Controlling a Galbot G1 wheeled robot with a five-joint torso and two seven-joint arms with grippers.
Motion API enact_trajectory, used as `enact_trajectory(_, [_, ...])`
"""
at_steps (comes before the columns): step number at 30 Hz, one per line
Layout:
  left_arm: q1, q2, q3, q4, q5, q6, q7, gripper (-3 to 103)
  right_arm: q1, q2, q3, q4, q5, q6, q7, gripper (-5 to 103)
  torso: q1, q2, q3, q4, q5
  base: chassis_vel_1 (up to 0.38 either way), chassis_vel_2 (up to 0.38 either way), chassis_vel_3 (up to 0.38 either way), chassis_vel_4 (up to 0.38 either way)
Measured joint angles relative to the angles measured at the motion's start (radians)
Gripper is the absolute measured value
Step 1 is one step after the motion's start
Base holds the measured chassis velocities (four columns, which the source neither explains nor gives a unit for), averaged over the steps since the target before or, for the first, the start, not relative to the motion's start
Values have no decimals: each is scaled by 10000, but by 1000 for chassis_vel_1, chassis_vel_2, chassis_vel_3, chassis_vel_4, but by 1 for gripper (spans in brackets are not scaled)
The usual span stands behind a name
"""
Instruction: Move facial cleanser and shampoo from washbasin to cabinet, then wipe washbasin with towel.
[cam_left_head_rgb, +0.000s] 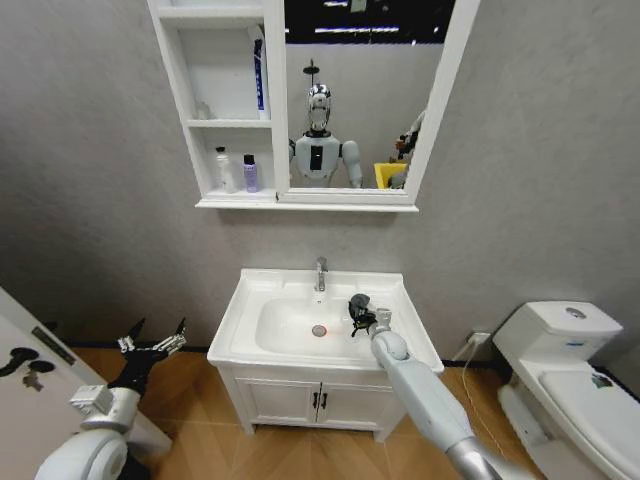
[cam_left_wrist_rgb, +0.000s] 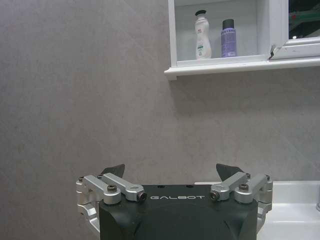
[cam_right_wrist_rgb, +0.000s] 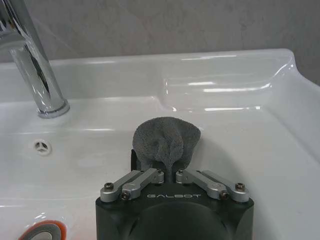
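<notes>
My right gripper is shut on the dark grey towel, holding it against the right inner slope of the white washbasin, between the chrome tap and the basin's right rim. A white bottle and a purple bottle stand side by side on the lowest shelf of the cabinet. I cannot tell which is the facial cleanser and which the shampoo. My left gripper hangs open and empty, low and left of the basin.
A drain with an orange ring lies in the bowl near the towel. A blue and white tube stands on the upper shelf. A white toilet is at the right, a door at the left, the two-door vanity below.
</notes>
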Motion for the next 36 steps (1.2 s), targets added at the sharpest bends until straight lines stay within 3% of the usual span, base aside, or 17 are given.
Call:
enact_trajectory(16, [0, 0, 0, 0, 0, 0, 0, 100, 908, 708, -652, -2267, 487, 204, -245, 5, 0, 0, 0, -1, -1, 0, 0, 0, 0])
enact_trajectory(29, [0, 0, 0, 0, 0, -1, 0, 100, 2139, 2265, -849, -4333, 874, 124, -1289, 5, 1, -1, 2, -1, -1, 0, 0, 0, 0])
enact_trajectory(36, [0, 0, 0, 0, 0, 0, 0, 100, 2405, 3046, -1184, -4579, 927, 224, -1803, 5, 2, -1, 1, 5, 0, 0, 0, 0, 0])
